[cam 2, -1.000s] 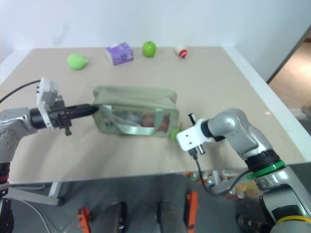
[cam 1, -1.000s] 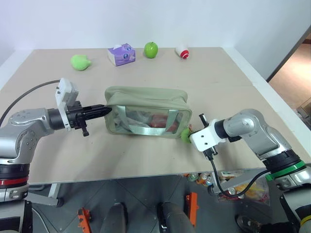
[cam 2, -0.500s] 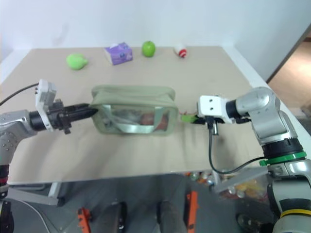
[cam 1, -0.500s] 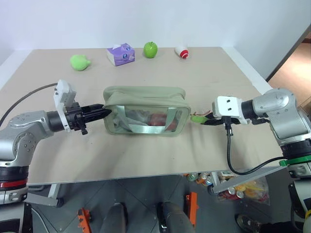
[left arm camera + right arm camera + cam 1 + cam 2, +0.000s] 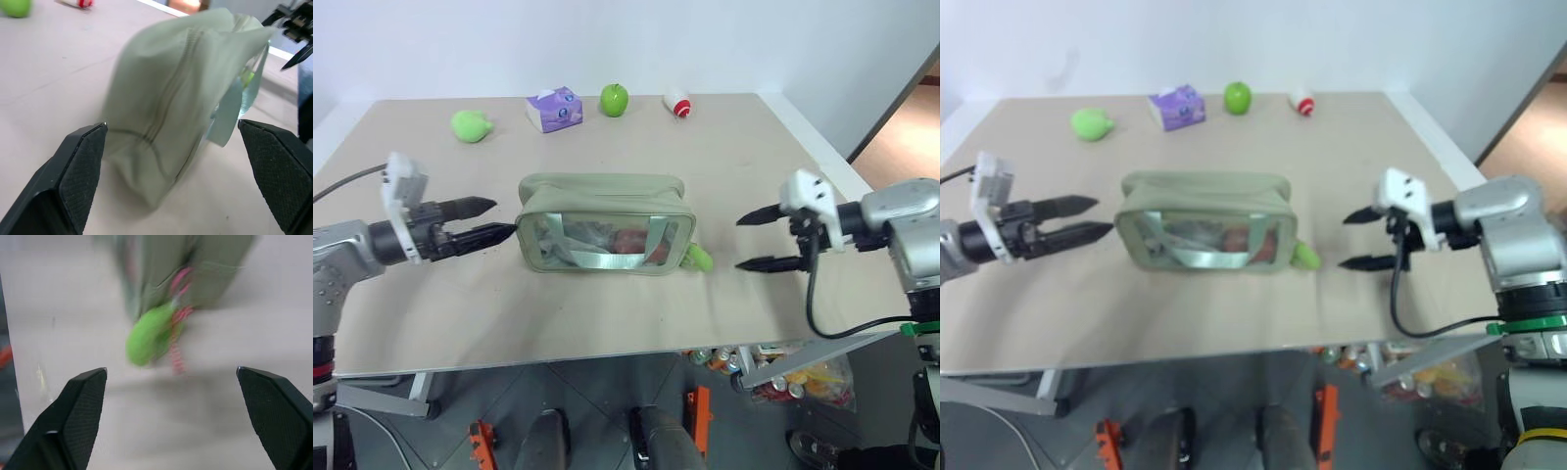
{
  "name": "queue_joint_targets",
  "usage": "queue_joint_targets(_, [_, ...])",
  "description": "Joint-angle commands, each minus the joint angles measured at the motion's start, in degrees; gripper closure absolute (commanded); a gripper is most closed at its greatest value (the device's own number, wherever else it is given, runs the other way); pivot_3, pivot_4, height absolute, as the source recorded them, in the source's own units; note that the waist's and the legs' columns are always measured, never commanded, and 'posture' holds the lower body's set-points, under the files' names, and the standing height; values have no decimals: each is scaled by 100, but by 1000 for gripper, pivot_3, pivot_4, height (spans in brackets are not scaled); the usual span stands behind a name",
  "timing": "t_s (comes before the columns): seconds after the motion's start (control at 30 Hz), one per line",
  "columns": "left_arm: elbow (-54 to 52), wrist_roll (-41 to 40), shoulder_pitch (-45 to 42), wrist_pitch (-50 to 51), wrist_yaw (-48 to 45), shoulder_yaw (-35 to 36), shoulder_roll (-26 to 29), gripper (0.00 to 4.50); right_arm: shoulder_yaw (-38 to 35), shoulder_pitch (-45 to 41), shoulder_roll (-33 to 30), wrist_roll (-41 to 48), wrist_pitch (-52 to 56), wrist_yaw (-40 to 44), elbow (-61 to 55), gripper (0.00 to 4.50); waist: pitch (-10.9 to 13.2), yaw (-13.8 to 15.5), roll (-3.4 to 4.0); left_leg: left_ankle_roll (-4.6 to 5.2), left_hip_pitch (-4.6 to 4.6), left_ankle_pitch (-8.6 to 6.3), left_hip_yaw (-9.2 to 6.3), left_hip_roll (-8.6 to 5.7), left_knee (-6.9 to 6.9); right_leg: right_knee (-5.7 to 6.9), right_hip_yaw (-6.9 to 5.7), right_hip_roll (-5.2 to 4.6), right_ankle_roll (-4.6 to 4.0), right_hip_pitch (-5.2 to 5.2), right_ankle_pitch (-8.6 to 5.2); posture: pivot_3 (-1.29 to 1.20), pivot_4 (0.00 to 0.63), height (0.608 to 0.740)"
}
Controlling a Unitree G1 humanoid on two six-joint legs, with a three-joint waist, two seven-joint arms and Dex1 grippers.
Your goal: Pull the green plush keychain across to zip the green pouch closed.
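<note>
The green pouch (image 5: 604,223) sits in the middle of the table, its zipper (image 5: 168,100) running along the top. The green plush keychain (image 5: 699,258) hangs at the pouch's right end on a pinkish link (image 5: 177,352), touching the table. My left gripper (image 5: 495,217) is open just off the pouch's left end, holding nothing. My right gripper (image 5: 754,241) is open to the right of the keychain, a short gap away, with nothing between its fingers.
Along the far edge stand a pear-shaped lime-green lump (image 5: 470,125), a purple tissue pack (image 5: 554,109), a glossy green apple (image 5: 614,99) and a small red-and-white object (image 5: 676,102). The table's front edge (image 5: 607,354) runs well below the pouch.
Both grippers have opened. The left let go of the pouch's left end and drew back leftward. The right released the keychain and moved away right and up; the keychain dropped by the pouch.
</note>
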Motion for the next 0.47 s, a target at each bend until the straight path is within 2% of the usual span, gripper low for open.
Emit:
queue_joint_targets(0.03, [-240, -203, 473, 92, -109, 494, 178, 13, -803, -157, -117, 773, 770, -170, -321, 49, 0, -11, 0, 0, 2, 0, 0, 0, -1, 0, 0, 0, 0, 2, 0, 0, 150, 740])
queue_joint_targets(0.23, [-634, -330, 1192, 189, 24, 671, 101, 13, -1436, 536, -53, 1449, 1545, -745, -1319, 49, -1, -6, -3, -1, 0, -1, -1, 0, -5, -1, -1, -4, -4, -1, -3, 0, 150, 740])
queue_joint_targets(0.47, [-648, -387, 1101, 210, 168, 512, 56, 13, -1556, 1052, -52, 1750, 1777, -1203, -1937, 49, -1, 0, -2, -1, 0, -1, 0, -1, 2, -1, 0, -7, -6, -1, -1, 0, 150, 740])
